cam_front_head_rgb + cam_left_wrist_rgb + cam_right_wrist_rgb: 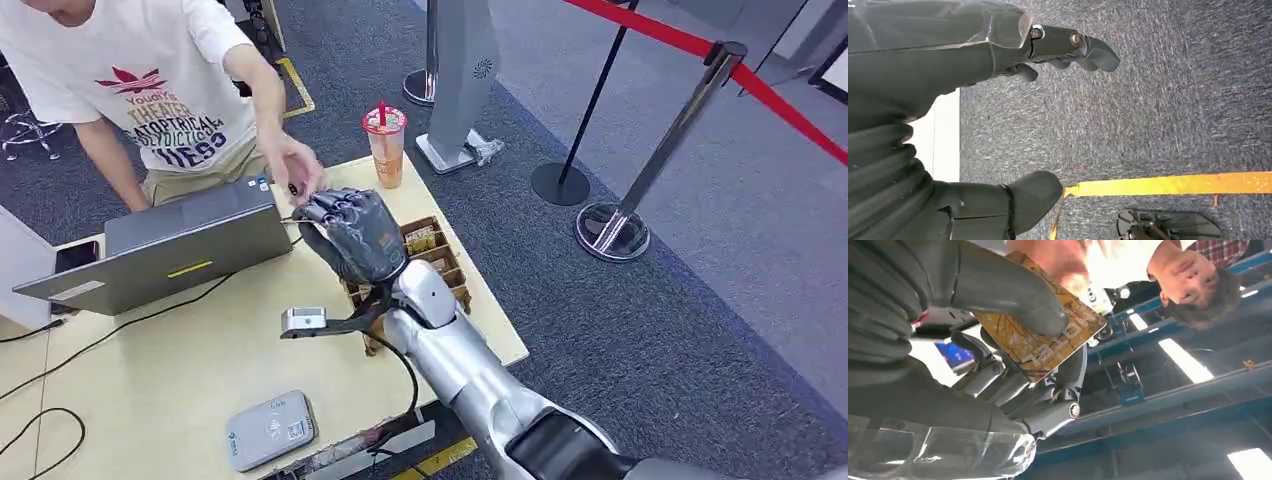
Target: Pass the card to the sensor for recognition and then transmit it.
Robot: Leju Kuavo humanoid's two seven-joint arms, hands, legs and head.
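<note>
The yellow patterned card [1045, 342] is pinched between thumb and fingers of the right hand [352, 232] — raised over the light wooden table [180, 380], just beside a person's hand [290, 165] at the far side. The grey flat sensor pad [270, 430] lies near, to the left. The left hand [998, 50] is seen above grey carpet — fingers loosely spread, nothing grasped.

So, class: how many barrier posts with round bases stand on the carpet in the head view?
2. The silver barrier post stands right of the table, its red belt running off both ways; the dark barrier post stands behind it. More may lie beyond the picture's edge.
</note>
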